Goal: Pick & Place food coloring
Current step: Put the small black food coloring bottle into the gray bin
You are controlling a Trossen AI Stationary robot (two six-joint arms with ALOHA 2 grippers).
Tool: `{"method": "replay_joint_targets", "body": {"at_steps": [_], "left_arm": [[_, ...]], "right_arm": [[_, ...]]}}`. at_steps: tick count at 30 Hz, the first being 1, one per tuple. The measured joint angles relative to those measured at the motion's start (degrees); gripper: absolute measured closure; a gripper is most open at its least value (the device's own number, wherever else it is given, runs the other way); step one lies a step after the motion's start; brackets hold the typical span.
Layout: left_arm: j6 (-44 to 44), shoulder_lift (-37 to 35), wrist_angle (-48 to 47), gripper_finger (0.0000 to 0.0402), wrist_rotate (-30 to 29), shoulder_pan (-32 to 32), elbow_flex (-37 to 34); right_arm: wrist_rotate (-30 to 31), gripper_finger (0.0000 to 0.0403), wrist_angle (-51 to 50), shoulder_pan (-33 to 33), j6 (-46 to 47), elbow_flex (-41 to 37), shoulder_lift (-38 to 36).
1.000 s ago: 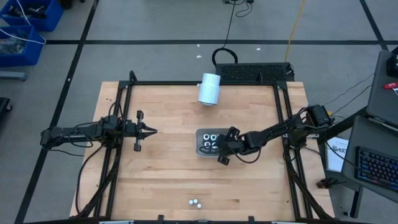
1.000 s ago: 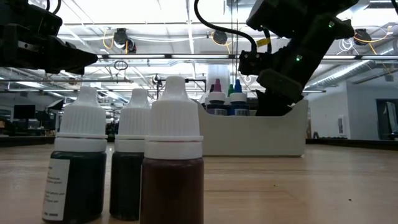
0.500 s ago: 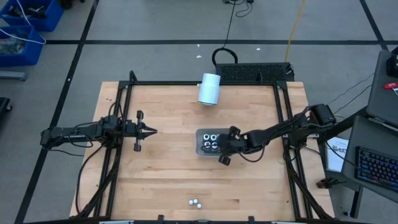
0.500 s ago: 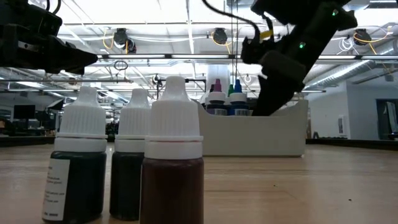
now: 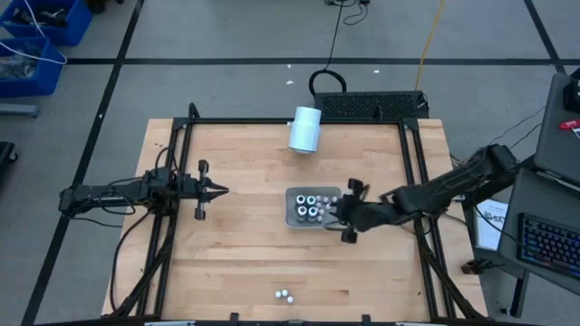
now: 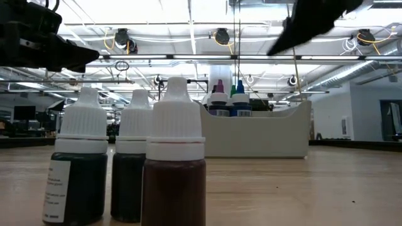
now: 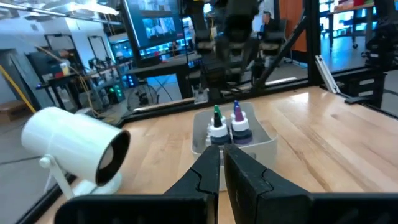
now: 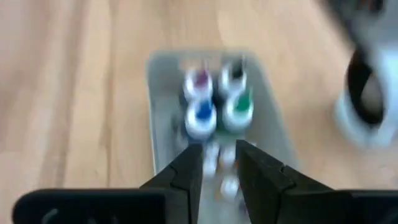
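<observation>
The food coloring bottles (image 5: 311, 207) stand upright in a grey tray (image 5: 292, 217) at mid-table. Their coloured tips (image 8: 203, 112) show in the right wrist view, with small white caps (image 8: 212, 153) beside them. My right gripper (image 5: 337, 214) hangs above the tray's right end, slanting down toward it. Its fingers (image 8: 189, 165) stand a little apart, with nothing between them. More dark bottles with white caps (image 6: 174, 163) stand near the table's front edge (image 5: 284, 295). My left gripper (image 5: 220, 190) waits shut and level at the table's left, pointing at the tray (image 7: 231, 140).
A large white cylindrical lamp stands on a round base at the table's far edge, beyond the tray. Bare wood lies between the tray and the front bottles. A black frame rail (image 5: 419, 181) runs along the table's right side.
My right gripper has risen out of the tray and drawn back toward the table's right edge, rolling a little as it went. White caps now show in the tray's right half, where the gripper stood before.
</observation>
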Motion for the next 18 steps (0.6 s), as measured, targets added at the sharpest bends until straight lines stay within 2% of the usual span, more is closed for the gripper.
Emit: {"method": "replay_joint_targets", "body": {"at_steps": [2,5,7,9,12,18], "left_arm": [[-0.5,0.0,0.1,0.0371,-0.8,0.0,0.0],[-1.5,0.0,0.4,0.0371,-2.4,0.0,0.0],[-1.5,0.0,0.7,0.0371,-3.2,0.0,0.0],[-0.9,0.0,0.8,0.0371,-3.5,0.0,0.0],[1.1,0.0,1.3,0.0371,-3.2,0.0,0.0],[-2.9,0.0,2.2,0.0371,-3.2,0.0,0.0]], "right_arm": [[-0.6,0.0327,5.7,1.1,-7.3,-2.4,-4.1],[-6.9,0.035,19.9,2.0,-18.6,-10.0,-10.7],[-7.6,0.0371,30.9,1.6,-21.8,-16.4,-15.0],[-6.2,0.0391,37.6,-0.2,-23.1,-22.3,-19.0],[-6.2,0.0397,38.0,-3.3,-22.8,-28.9,-25.5],[-16.9,0.04,39.6,-8.5,-21.4,-35.9,-39.6]]}}
